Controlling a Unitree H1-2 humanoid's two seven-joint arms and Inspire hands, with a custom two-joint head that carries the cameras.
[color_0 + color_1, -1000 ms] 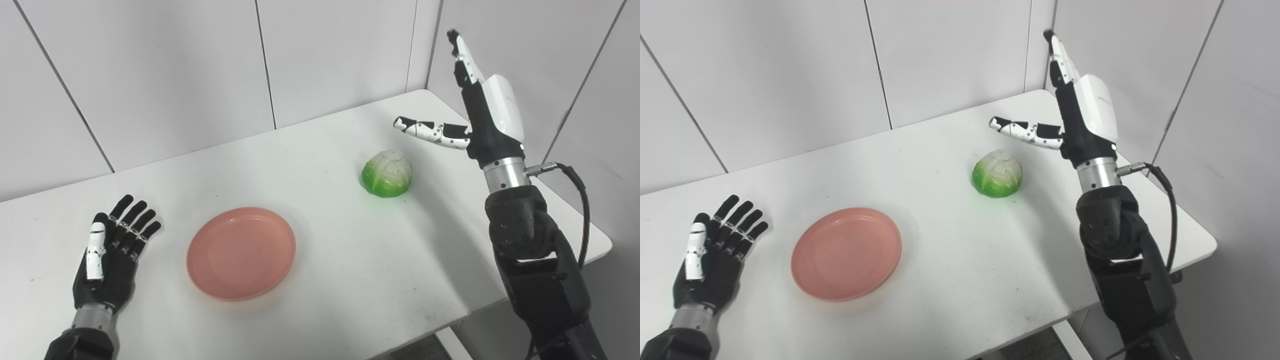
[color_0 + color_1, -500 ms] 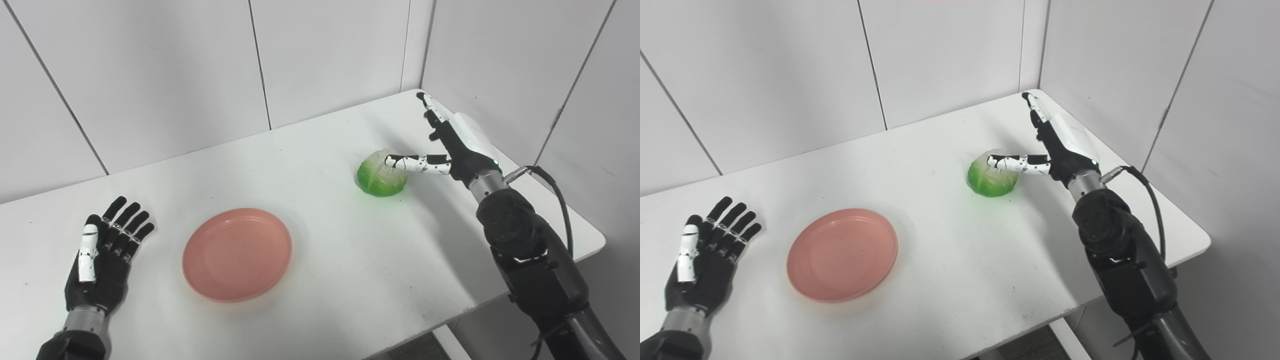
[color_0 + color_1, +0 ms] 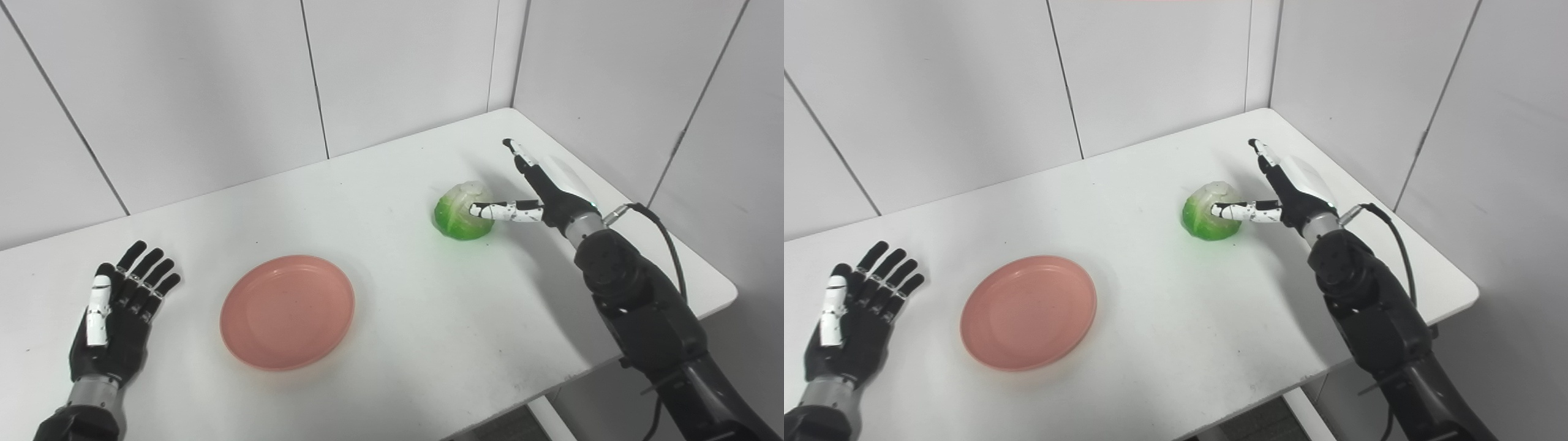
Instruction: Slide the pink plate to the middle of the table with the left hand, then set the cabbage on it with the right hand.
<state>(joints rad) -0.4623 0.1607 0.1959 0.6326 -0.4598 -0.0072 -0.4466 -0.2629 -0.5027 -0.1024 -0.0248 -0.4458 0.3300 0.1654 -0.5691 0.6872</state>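
Cabbage, a small round green-and-white plastic-looking head (image 3: 463, 212), sits on the white table (image 3: 429, 331) well to the right of the round pink plate (image 3: 287, 312) and a bit farther back; the right hand (image 3: 539, 190) is just beside it on its right, fingers spread apart, thumb reaching across in front of it, nothing gripped. It looks light, stiff and smooth, so likely to roll or slip; best taken around its widest middle with thumb opposite fingers. Left hand (image 3: 113, 312) lies flat and spread left of the plate, apart from it, holding nothing.
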